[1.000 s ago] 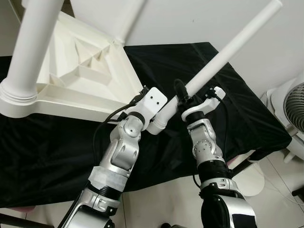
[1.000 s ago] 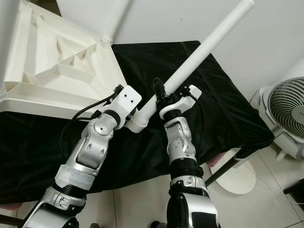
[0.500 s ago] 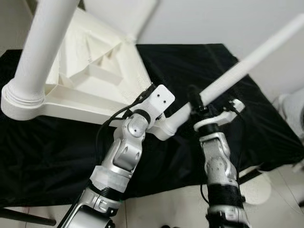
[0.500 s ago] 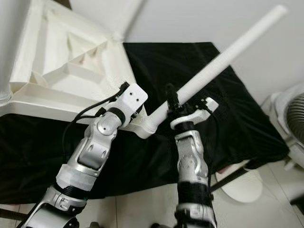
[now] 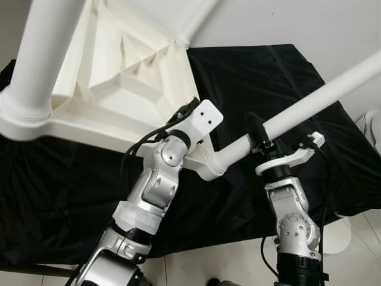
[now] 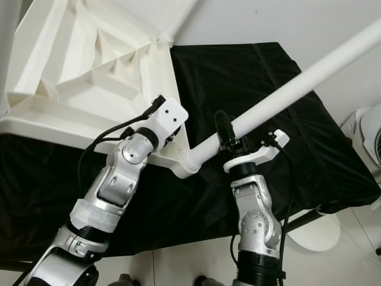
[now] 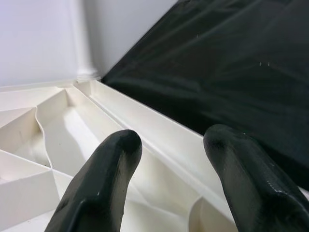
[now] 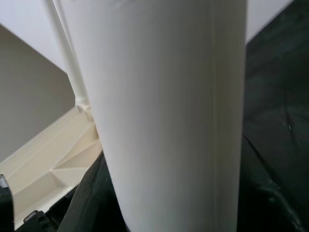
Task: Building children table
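- My right gripper is clamped around a loose white table leg, gripping it low on the shaft, just above the leg's flanged end.
- From my right wrist camera the leg fills the space between my two black fingers, both pressed against the plastic.
- The leg slants up and away to my right; its flanged base sits at the near corner of the upturned table top, touching or almost touching the corner socket. I cannot tell whether it is seated in it.
- My left gripper is beside that same corner, behind my left wrist's white camera housing. Its fingers stand apart with nothing between them, poised over the ribbed underside and the raised edge of the top.
- The table top lies upside down on a black cloth, its white bracing ribs facing up.
- One fitted leg rises from the top's corner on my left, thick and close to my head camera.
- Another fitted leg stands at the far corner, against the pale wall.
- On my far right, past the cloth's edge, part of a white fan stands on the tiled floor.
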Motion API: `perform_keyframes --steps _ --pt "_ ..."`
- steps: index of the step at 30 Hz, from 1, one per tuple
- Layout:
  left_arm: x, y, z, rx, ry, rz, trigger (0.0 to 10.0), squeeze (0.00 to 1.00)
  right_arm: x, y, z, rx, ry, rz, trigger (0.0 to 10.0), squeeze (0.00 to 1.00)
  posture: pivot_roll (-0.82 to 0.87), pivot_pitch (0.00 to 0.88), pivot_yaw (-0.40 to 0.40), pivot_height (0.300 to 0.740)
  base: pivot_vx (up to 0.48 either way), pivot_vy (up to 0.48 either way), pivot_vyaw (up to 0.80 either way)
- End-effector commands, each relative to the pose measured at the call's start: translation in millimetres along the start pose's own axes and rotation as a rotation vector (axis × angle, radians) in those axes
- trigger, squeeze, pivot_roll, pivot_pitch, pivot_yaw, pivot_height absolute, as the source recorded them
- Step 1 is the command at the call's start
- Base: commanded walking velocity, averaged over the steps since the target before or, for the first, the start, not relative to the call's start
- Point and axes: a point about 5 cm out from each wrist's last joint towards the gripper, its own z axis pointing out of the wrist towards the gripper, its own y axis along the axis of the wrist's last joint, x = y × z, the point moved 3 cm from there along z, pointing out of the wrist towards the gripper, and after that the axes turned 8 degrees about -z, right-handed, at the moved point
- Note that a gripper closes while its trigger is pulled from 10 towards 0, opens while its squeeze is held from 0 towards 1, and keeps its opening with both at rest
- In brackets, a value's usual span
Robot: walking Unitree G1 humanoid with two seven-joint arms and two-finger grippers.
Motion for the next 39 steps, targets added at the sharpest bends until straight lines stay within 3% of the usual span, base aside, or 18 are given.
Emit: perform_keyframes --steps 1,6,11,12,13,14,15,16,17,21,23,26,31,35,36,37,38,39 --pt "7.6 -34.8 -2.5 0.123 0.068 -0.012 10.0 0.0 -18.1 -38.1 -31.8 0.079 -0.168 0.237 0.0 0.0 0.12 0.117 0.047 0.74 0.0 0.0 0.0" --pt "17.3 -20.7 -1.3 0.088 0.099 -0.052 10.0 0.0 8.8 -27.4 -28.9 0.064 -0.017 0.341 0.0 0.0 0.12 0.115 0.048 0.74 0.0 0.0 0.0" --pt "19.3 -3.7 -0.1 0.049 0.098 -0.035 10.0 0.0 5.8 -28.3 -29.7 0.075 -0.015 0.366 0.0 0.0 0.12 0.116 0.044 0.74 0.0 0.0 0.0" --pt "19.5 4.5 0.3 0.03 0.094 -0.037 10.0 0.0 2.3 -29.4 -30.4 0.089 -0.021 0.36 1.5 0.0 0.12 0.116 0.043 0.74 0.0 0.0 0.0" --pt "19.5 4.5 0.3 0.03 0.094 -0.037 10.0 0.0 2.3 -29.4 -30.4 0.089 -0.021 0.36 1.5 0.0 0.12 0.116 0.043 0.74 0.0 0.0 0.0" --pt "19.6 10.8 0.8 0.015 0.092 -0.042 10.0 0.0 -3.5 -30.8 -30.6 0.097 -0.042 0.348 10.0 0.0 0.12 0.115 0.043 0.74 0.0 0.0 0.0" --pt "18.0 14.4 1.5 0.005 0.084 -0.051 10.0 0.0 -11.4 -31.3 -30.4 0.099 -0.071 0.348 10.0 0.0 0.12 0.114 0.042 0.74 0.0 0.0 0.0" --pt "15.8 15.6 2.1 0.002 0.074 -0.06 10.0 0.0 -17.6 -32.1 -30.1 0.1 -0.095 0.352 10.0 0.08 0.12 0.112 0.042 0.74 0.0 0.0 0.0" --pt "12.2 15.6 2.6 0.003 0.06 -0.067 10.0 0.0 -24.0 -33.3 -29.8 0.098 -0.122 0.366 10.0 1.0 0.12 0.112 0.042 0.74 0.0 0.0 0.0" --pt "6.7 14.5 2.0 0.006 0.034 -0.065 10.0 0.0 -27.5 -33.6 -29.7 0.092 -0.132 0.383 10.0 1.0 0.12 0.11 0.041 0.74 0.0 0.0 0.0" --pt "-8.5 13.2 -1.1 0.003 -0.043 -0.092 10.0 0.0 -37.9 -34.6 -29.1 0.073 -0.161 0.416 10.0 1.0 0.13 0.108 0.04 0.74 0.0 0.0 0.0" --pt "-16.1 12.8 -3.4 -0.001 -0.081 -0.104 10.0 0.0 -41.0 -35.6 -27.8 0.071 -0.17 0.418 10.0 1.0 0.13 0.105 0.042 0.74 0.0 0.0 0.0" --pt "-44.8 7.4 -12.4 -0.008 -0.231 -0.138 10.0 0.0 -48.9 -40.5 -16.4 0.078 -0.17 0.414 10.0 1.0 0.13 0.099 0.039 0.74 0.0 0.0 0.0" --pt "-48.6 5.8 -14.0 -0.007 -0.257 -0.146 10.0 0.0 -50.5 -39.7 -13.8 0.073 -0.171 0.418 10.0 1.0 0.14 0.097 0.037 0.74 0.0 0.0 0.0" --pt "-49.5 5.6 -14.7 -0.01 -0.263 -0.144 10.0 0.0 -54.0 -38.7 -13.7 0.062 -0.189 0.43 5.8 0.0 0.14 0.097 0.036 0.74 0.0 0.0 0.0" --pt "-49.5 5.4 -15.2 -0.013 -0.263 -0.141 10.0 0.0 -57.5 -37.3 -14.5 0.044 -0.201 0.445 5.8 0.0 0.14 0.096 0.036 0.74 0.0 0.0 0.0" --pt "-48.9 4.5 -15.7 -0.012 -0.262 -0.14 10.0 0.0 -60.5 -36.0 -16.4 0.028 -0.213 0.457 0.0 0.0 0.14 0.096 0.036 0.74 0.0 0.0 0.0" --pt "-48.4 3.9 -16.0 -0.01 -0.261 -0.14 10.0 0.0 -62.3 -35.2 -17.8 0.02 -0.219 0.463 0.0 0.0 0.14 0.096 0.036 0.74 0.0 0.0 0.0"
